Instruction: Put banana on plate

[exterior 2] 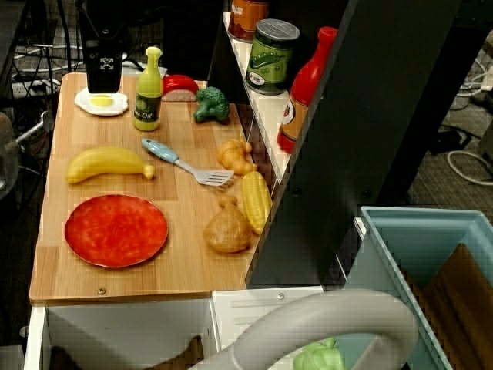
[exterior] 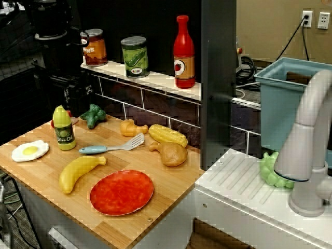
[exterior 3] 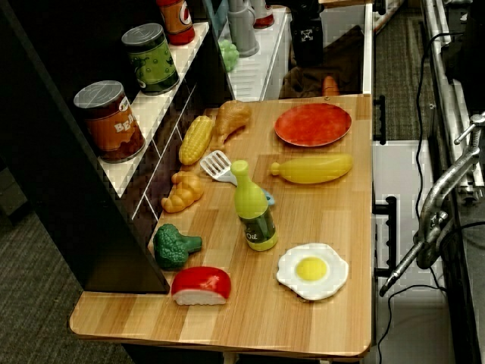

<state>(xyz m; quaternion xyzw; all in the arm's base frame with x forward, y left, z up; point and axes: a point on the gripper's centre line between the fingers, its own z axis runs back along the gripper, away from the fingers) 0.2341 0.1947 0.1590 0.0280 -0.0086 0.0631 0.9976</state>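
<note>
Claw [exterior 2: 104,73] hangs dark over the banana, its opening too murky to judge and apparently gripping nothing, so nothing's done yet: the banana [exterior 2: 108,164] lies on the wood just beside the bare plate [exterior 2: 115,230].

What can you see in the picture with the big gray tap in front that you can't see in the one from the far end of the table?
Only the tap-side view shows the wall sockets and the red sauce bottle from cap to base. Only the far-end view shows the metal clamp at the table's edge. Both show the banana lying beside the plate, not on it, plus the fried egg, the green squeeze bottle, the corn cob and the broccoli.
</note>
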